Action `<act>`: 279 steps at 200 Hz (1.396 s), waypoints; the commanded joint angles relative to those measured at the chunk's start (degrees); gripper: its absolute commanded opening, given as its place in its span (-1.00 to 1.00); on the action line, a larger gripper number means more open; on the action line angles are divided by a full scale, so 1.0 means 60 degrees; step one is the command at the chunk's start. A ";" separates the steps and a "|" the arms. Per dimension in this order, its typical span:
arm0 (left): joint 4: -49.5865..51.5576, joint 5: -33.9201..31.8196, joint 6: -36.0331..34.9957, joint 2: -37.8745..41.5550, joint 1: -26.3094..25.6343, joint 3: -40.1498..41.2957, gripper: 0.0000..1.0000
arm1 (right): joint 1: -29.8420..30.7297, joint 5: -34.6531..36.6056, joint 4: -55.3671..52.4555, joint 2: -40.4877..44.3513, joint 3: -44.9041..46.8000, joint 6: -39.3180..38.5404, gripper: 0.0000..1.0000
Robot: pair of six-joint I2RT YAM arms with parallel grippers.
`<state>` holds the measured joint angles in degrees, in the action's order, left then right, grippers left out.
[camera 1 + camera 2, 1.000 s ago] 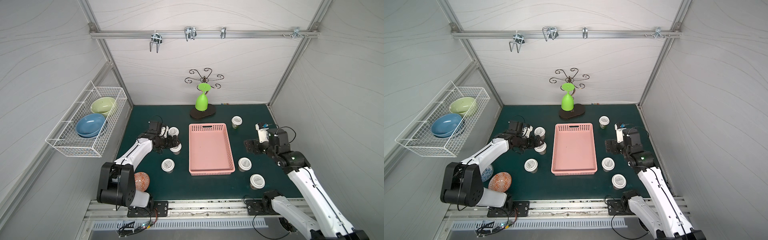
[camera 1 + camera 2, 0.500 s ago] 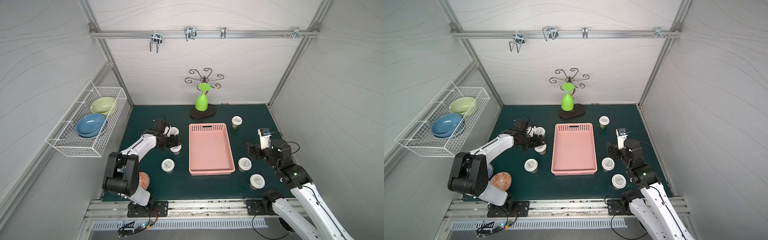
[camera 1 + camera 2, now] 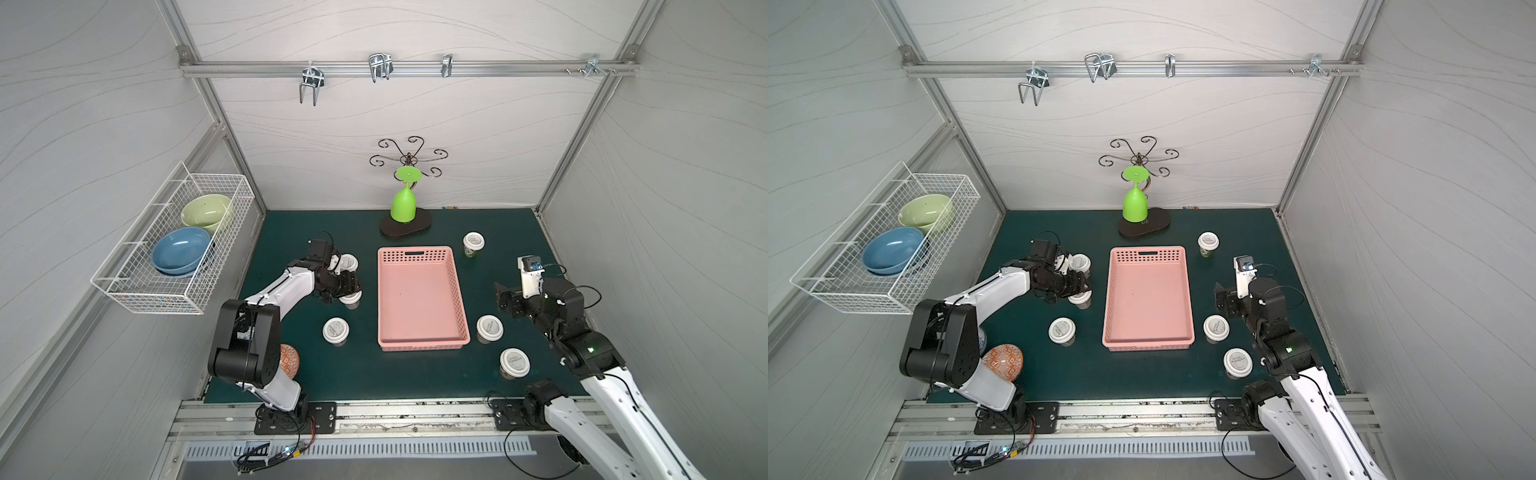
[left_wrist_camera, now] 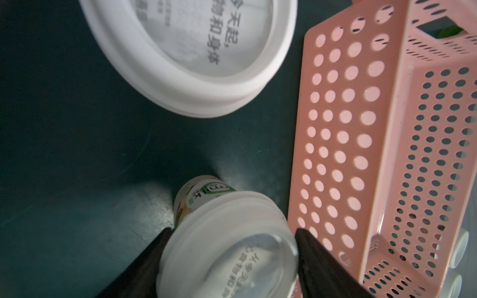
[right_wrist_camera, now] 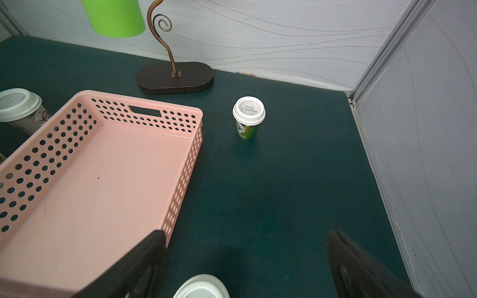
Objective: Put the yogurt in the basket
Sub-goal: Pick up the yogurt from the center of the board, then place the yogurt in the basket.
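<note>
Left black fingers (image 4: 322, 271) pinch a round, white-lidded yogurt cup (image 4: 227, 255).

I work inside a small booth. The back wall (image 3: 374, 124), left wall (image 3: 83, 104) and right wall (image 3: 685, 166) are pale grey panels with faint wavy lines, joined at the corners by aluminium posts (image 3: 582, 133). An aluminium rail (image 3: 498, 72) crosses the back wall high up and carries metal hooks (image 3: 309, 85). A white wire-mesh basket (image 3: 174, 299) hangs on the left wall. My table (image 3: 415, 374) is covered in dark green matting. Near the back wall a scrolled metal stand (image 3: 409, 156) rises from a dark oval base (image 3: 422, 226). Along the near edge run an aluminium mounting rail (image 3: 395, 419) and a slotted grey strip (image 3: 374, 449). The light is soft and even, with faint shadows.
</note>
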<state>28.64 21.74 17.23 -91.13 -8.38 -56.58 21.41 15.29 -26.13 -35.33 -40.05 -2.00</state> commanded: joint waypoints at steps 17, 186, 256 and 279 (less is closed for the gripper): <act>0.0046 -0.0051 0.0013 0.0412 -0.0039 -0.0159 0.38 | 0.0058 0.0118 0.0239 0.0070 0.0066 -0.0048 0.98; 0.2446 0.1047 -0.0218 0.1108 -0.0514 -0.3467 0.25 | 0.0053 0.0515 0.0301 0.0146 0.0131 -0.0048 0.98; 0.2741 0.0983 -0.0135 -0.1420 -0.1694 -0.6541 0.27 | 0.0051 0.0620 0.0239 -0.0020 0.0114 -0.0047 0.98; 0.2683 0.0909 0.0000 -0.2202 -0.1923 -0.7085 0.27 | 0.0063 0.0557 0.0224 0.0011 0.0104 -0.0033 0.98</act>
<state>45.10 26.98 16.53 -100.42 -18.61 -94.89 21.41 18.02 -25.71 -35.46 -39.88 -2.00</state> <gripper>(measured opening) 0.661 0.989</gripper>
